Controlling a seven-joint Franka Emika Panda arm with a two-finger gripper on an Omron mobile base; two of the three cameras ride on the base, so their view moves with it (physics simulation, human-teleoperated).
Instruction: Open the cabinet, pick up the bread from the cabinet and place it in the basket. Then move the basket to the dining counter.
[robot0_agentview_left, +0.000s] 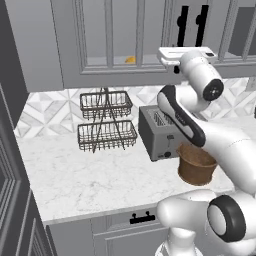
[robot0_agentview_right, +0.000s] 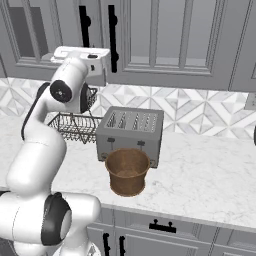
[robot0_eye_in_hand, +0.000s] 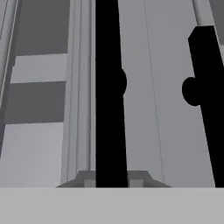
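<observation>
The cabinet (robot0_agentview_left: 115, 45) ran along the top of the left base view, above the counter (robot0_agentview_left: 75, 180). The bread (robot0_agentview_left: 130, 59) lay inside it, behind the door, upper centre of the frame. Two handles (robot0_agentview_left: 184, 25) stood side by side at the upper right, with the gripper (robot0_agentview_left: 175, 64) just below them at the cabinet's lower edge. On the counter, the wire rack (robot0_agentview_left: 106, 122) stood left of centre against the back wall, the toaster (robot0_agentview_left: 160, 132) to its right. The basket (robot0_agentview_left: 196, 164) sat in front of the toaster, nearer the counter's front edge. A drawer pull (robot0_agentview_left: 142, 217) lay under the counter edge, bottom centre. In the hand view, one handle (robot0_eye_in_hand: 110, 92) rose from between the fingertips; the other (robot0_eye_in_hand: 209, 96) stood at the right.
</observation>
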